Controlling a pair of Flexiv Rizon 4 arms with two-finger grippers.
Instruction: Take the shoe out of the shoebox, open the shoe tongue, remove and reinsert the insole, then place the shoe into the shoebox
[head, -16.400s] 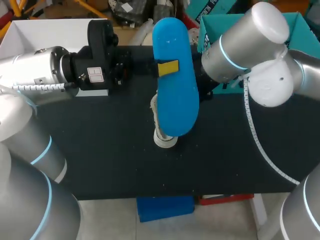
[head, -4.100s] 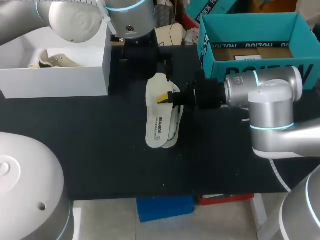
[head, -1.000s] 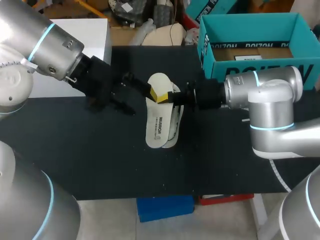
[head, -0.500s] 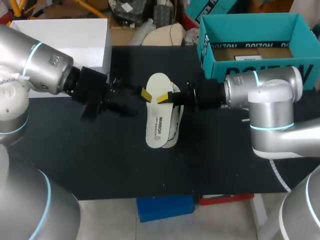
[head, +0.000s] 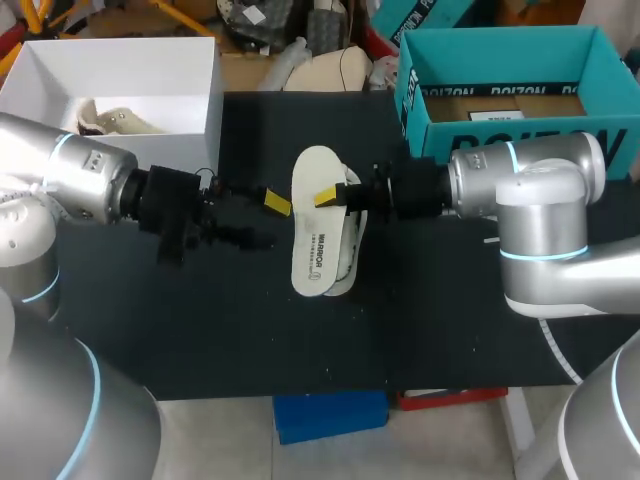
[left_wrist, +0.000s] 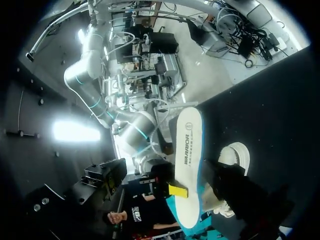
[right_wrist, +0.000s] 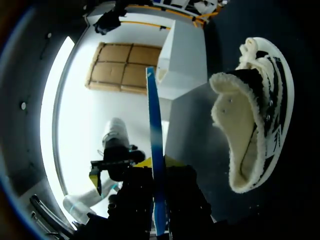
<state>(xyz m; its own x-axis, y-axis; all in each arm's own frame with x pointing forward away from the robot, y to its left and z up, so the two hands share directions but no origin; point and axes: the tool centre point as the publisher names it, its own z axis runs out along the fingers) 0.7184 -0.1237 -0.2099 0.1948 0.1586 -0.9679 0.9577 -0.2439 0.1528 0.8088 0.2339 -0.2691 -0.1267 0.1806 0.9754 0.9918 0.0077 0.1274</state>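
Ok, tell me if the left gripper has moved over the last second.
Yes. The left gripper has drawn back toward the view's left, away from the insole.

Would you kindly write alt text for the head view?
The right gripper holds a white insole over the shoe on the black table. The left gripper is beside it, with a white shoebox and a teal shoebox behind.

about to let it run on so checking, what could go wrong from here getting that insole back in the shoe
1. The right gripper pinches the insole at one edge only, most of it hanging free, so it may twist or slip when pushed.
2. The shoe lies loose on the table, held by nothing. The left gripper is open and apart from it, so the shoe may slide instead of taking the insole.
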